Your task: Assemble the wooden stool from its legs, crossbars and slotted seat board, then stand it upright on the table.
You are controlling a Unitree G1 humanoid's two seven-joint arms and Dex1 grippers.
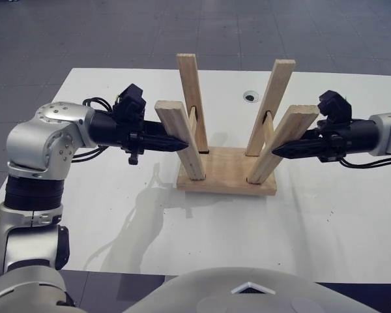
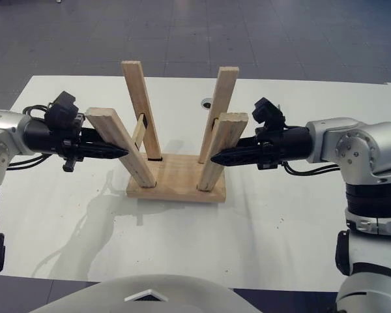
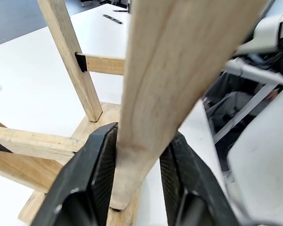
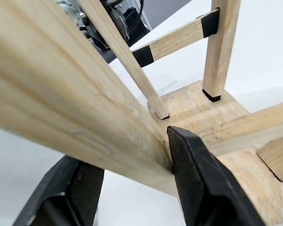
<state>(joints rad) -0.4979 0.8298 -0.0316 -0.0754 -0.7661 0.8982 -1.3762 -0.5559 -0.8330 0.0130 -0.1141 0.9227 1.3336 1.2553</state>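
Note:
The stool is held upside down over mid-table, its slotted seat board (image 1: 227,173) just above the surface and its legs pointing up and splaying outward. My left gripper (image 1: 179,143) is shut on the near left leg (image 1: 180,137), about halfway up. My right gripper (image 1: 278,150) is shut on the near right leg (image 1: 283,140) at a similar height. The two far legs (image 1: 192,98) (image 1: 272,98) stand in their slots. In the left wrist view the black fingers (image 3: 96,174) clamp the leg (image 3: 170,84), with a crossbar (image 3: 104,64) behind. The right wrist view has a finger (image 4: 198,179) against its leg (image 4: 70,94).
The white table (image 1: 117,215) has bare surface all around the stool. A small round cable hole (image 1: 249,97) sits behind the stool near the far edge. Dark floor lies beyond the table.

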